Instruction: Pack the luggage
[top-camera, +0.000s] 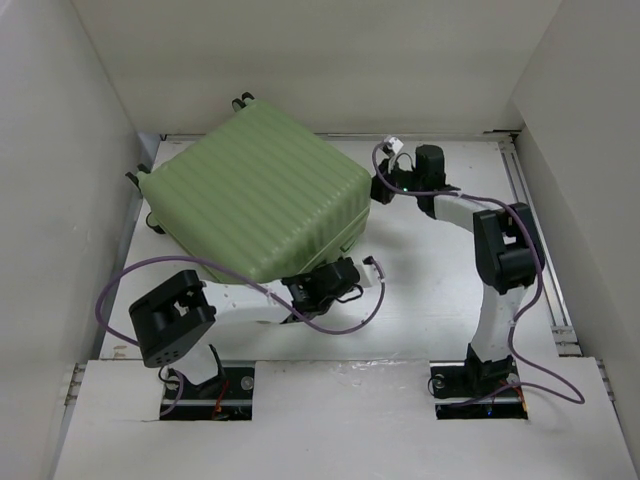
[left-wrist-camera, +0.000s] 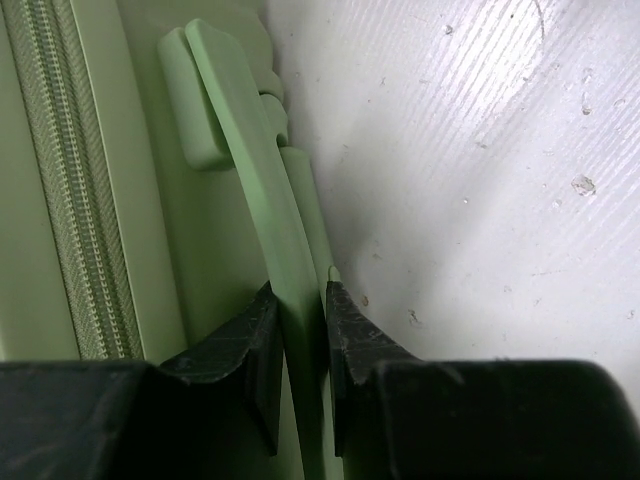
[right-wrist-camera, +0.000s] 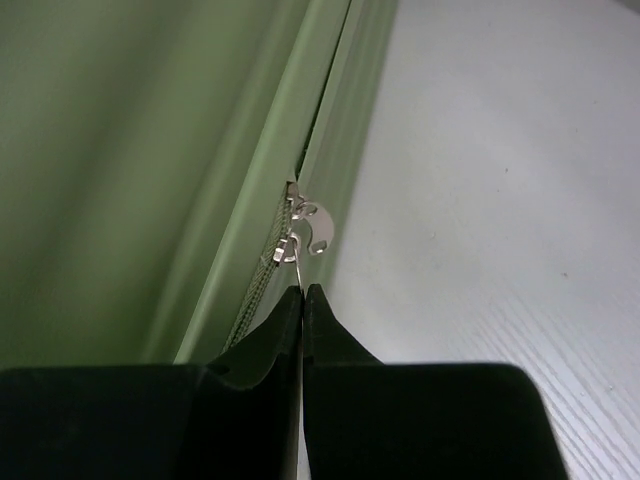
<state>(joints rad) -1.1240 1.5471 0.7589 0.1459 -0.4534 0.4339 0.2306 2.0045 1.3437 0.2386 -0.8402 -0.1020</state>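
The luggage (top-camera: 255, 190), a pale green ribbed hard-shell case, lies closed and flat on the white table at the back left. My left gripper (top-camera: 340, 275) is at its near right edge. In the left wrist view that gripper (left-wrist-camera: 300, 345) is shut on the green side handle (left-wrist-camera: 245, 160), with the zipper band (left-wrist-camera: 65, 200) running alongside. My right gripper (top-camera: 381, 188) is at the case's right corner. In the right wrist view it (right-wrist-camera: 303, 296) is shut on the thin metal pull of the zipper slider (right-wrist-camera: 306, 228) on the seam.
White walls (top-camera: 60, 150) box in the table on three sides. A metal rail (top-camera: 527, 200) runs along the right edge. Purple cables (top-camera: 345, 322) loop off both arms. The case's small wheels (top-camera: 243, 100) point to the back wall.
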